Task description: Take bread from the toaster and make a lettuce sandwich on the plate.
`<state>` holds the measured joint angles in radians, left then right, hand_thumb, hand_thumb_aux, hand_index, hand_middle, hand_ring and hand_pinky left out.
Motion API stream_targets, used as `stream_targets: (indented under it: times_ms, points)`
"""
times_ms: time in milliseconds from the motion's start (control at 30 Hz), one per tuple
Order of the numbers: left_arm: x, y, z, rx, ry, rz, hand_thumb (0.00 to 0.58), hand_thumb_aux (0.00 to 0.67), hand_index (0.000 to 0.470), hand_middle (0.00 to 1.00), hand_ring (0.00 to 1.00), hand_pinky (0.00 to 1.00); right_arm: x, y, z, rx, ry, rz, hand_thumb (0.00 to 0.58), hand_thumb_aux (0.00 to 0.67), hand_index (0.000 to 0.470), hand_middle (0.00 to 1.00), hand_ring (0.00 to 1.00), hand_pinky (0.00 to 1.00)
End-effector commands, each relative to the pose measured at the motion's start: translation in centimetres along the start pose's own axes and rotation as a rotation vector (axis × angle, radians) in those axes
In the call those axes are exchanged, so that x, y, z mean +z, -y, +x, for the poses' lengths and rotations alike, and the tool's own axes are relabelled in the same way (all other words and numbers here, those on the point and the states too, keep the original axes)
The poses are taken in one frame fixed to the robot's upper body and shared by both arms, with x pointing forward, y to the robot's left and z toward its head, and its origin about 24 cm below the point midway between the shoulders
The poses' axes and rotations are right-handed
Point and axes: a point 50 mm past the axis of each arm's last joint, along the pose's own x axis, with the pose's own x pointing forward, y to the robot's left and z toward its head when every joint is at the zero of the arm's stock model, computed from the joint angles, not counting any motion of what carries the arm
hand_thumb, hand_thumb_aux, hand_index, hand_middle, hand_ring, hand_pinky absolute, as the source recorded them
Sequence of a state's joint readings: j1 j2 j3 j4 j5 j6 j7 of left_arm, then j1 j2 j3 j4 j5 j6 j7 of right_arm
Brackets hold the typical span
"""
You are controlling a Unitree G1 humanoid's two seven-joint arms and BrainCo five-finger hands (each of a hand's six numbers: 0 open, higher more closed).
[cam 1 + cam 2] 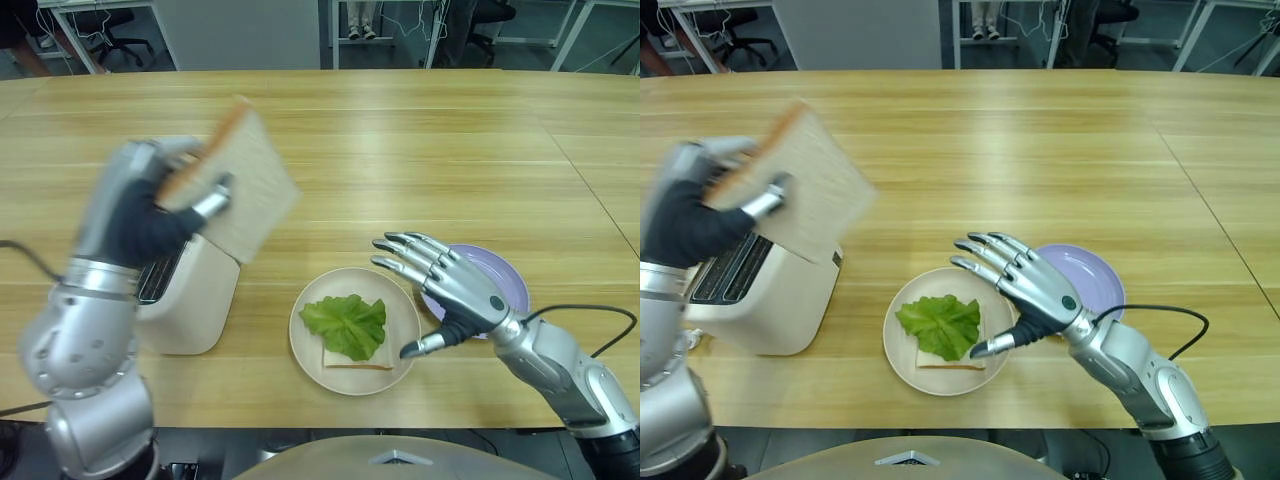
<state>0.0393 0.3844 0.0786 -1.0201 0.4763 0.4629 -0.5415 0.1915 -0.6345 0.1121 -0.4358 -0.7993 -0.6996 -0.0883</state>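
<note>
My left hand [150, 215] is shut on a slice of bread [245, 185], holding it tilted in the air just above the cream toaster [190, 300]. On the beige plate [305, 345] lies another slice of bread [355, 360] with a green lettuce leaf [345, 322] on top. My right hand [445, 285] hovers open at the plate's right rim, fingers spread, holding nothing.
A purple plate [505, 280] sits right of the beige one, partly behind my right hand. A black cable [580, 312] runs along the right arm. Bare wooden table stretches across the back; chairs and desk legs stand beyond it.
</note>
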Motion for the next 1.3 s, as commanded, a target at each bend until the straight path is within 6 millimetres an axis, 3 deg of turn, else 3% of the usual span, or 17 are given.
stream_targets:
  times_ms: [33,233,500,867,1067,1167,1200,1233,1300]
  points:
    - [-0.8,4.8,0.7,-0.295,-0.027,-0.143,0.58,0.67,0.46,1.0,1.0,1.0,1.7,1.1,-0.1,-0.045,0.1,-0.054,0.0,0.0,0.0,0.0,0.0,0.0]
    - [-2.6,10.8,2.4,-0.627,-0.023,-0.201,0.58,0.67,0.46,1.0,1.0,1.0,4.4,1.1,0.0,-0.019,0.19,0.004,0.0,0.0,0.0,0.0,0.0,0.0]
    - [-5.3,15.5,4.0,-0.81,-0.066,-0.245,0.58,0.67,0.46,1.0,1.0,1.0,4.8,-3.2,-1.1,0.377,0.156,0.171,0.0,0.0,0.0,0.0,0.0,0.0]
    - [-8.5,17.6,4.0,-0.896,-0.12,-0.035,0.58,0.67,0.46,1.0,1.0,1.0,3.3,-6.5,-1.5,0.668,-0.003,0.193,0.0,0.0,0.0,0.0,0.0,0.0]
    - [-8.2,17.2,4.3,-0.87,-0.069,0.073,0.58,0.67,0.46,1.0,1.0,1.0,2.9,-8.6,-0.5,0.756,-0.043,0.244,0.0,0.0,0.0,0.0,0.0,0.0]
    - [-7.4,16.3,5.0,-0.785,0.024,0.228,0.58,0.67,0.46,1.0,1.0,1.0,2.8,-9.6,-0.2,0.829,-0.068,0.296,0.0,0.0,0.0,0.0,0.0,0.0]
    - [-6.9,15.9,5.4,-0.736,0.068,0.284,0.0,0.0,0.0,1.0,1.0,1.0,2.8,-9.9,-0.1,0.843,-0.08,0.323,0.0,0.0,0.0,0.0,0.0,0.0]
    - [-6.1,15.2,6.0,-0.663,0.114,0.32,0.0,0.0,0.0,1.0,1.0,1.0,2.9,-10.1,0.1,0.852,-0.096,0.364,0.0,0.0,0.0,0.0,0.0,0.0]
    - [-4.2,13.7,7.1,-0.505,0.216,0.36,0.0,0.0,0.0,0.05,0.05,0.05,3.0,-10.5,0.5,0.86,-0.124,0.428,0.0,0.0,0.0,0.0,0.0,0.0]
